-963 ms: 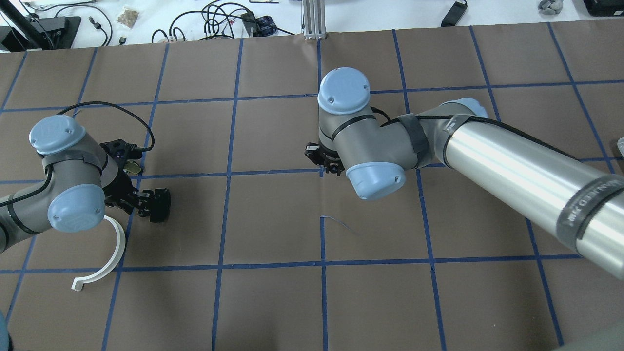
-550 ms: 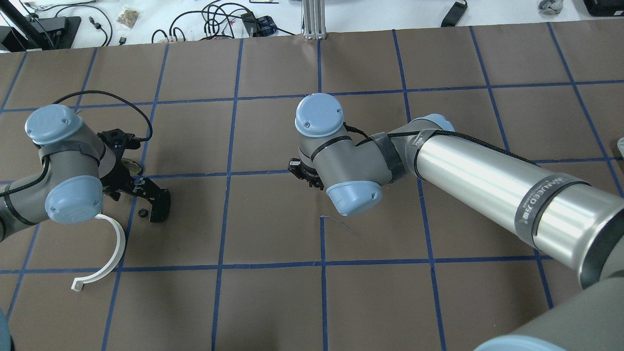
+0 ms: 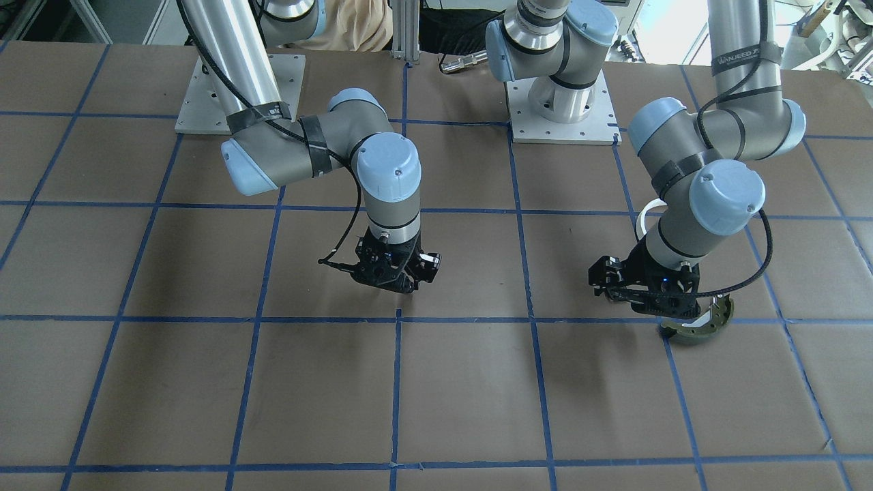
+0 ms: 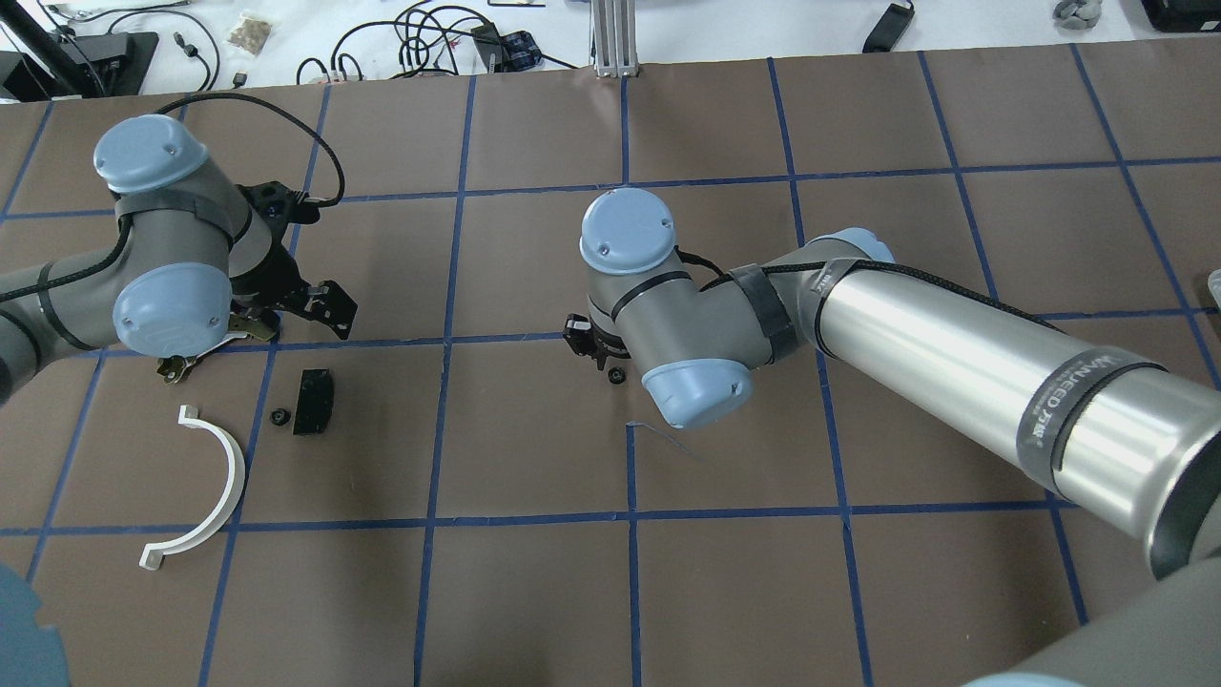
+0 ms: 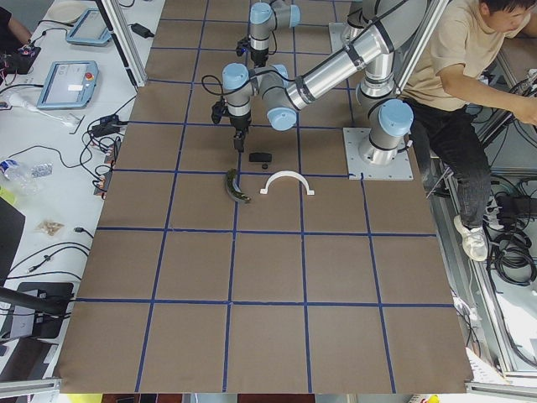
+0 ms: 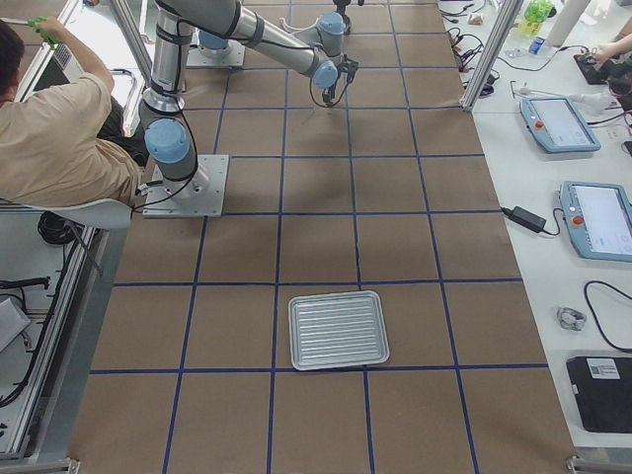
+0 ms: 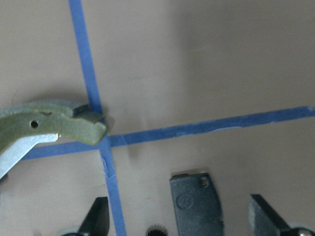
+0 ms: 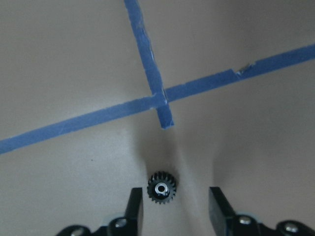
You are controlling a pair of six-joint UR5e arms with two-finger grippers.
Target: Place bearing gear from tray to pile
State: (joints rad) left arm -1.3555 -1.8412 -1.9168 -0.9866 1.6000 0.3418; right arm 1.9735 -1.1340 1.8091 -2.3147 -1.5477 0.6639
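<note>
A small black gear (image 8: 161, 188) lies on the table between the open fingers of my right gripper (image 8: 174, 199), untouched; it also shows in the overhead view (image 4: 616, 375). My left gripper (image 7: 179, 216) is open and empty, raised above the pile. The pile holds a white half-ring (image 4: 215, 477), a black pad (image 4: 313, 401), an olive brake shoe (image 7: 54, 125) and a second small gear (image 4: 279, 416) next to the pad. The arm partly covers the brake shoe in the overhead view.
The grey ribbed tray (image 6: 338, 329) lies far off towards the table's right end and looks empty. Cables and devices lie beyond the far edge (image 4: 429, 38). An operator (image 5: 470, 50) sits beside the robot's base.
My left gripper has lifted and moved away from the black pad towards the far side, leaving a small gear beside the pad. My right arm has moved left and a gear now shows beneath it.
</note>
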